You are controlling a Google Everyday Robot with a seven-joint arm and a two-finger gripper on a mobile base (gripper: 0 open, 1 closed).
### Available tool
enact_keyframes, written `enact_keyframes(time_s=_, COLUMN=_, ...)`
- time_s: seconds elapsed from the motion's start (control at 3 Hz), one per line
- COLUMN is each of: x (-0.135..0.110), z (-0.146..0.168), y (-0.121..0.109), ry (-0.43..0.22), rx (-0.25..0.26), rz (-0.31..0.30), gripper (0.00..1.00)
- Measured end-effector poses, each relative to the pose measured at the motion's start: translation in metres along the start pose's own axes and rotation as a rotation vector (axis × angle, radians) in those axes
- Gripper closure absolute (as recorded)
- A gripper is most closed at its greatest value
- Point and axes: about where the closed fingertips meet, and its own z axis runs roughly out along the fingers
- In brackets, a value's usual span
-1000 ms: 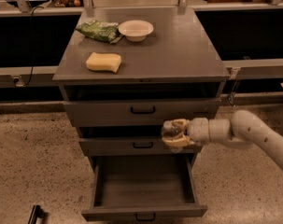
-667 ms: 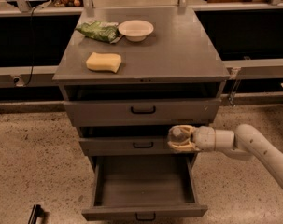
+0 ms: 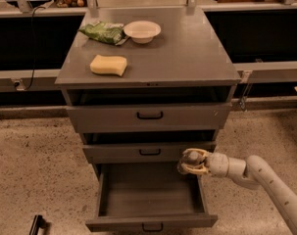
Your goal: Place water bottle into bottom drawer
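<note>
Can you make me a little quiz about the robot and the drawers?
1. True or false: the bottom drawer is pulled open.
2. Which thing lies nearest the front edge of the cabinet top? A) white bowl B) yellow sponge C) green bag
3. Fill in: the gripper hovers above the open drawer's back corner, just in front of the ____ drawer.

Key: 1 true; 2 B; 3 middle.
</note>
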Motion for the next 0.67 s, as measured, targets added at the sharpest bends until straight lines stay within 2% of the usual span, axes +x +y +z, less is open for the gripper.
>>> enact_keyframes(time_s=0.33, x=0.013, z=0.007, y=0.002, ry=-0.012, rx=-0.028, rz=0.089, gripper=1.00)
enact_keyframes(time_s=0.67, x=0.062, z=0.002, y=0.008, ry=0.005, rx=-0.088, rz=0.192, gripper=1.00)
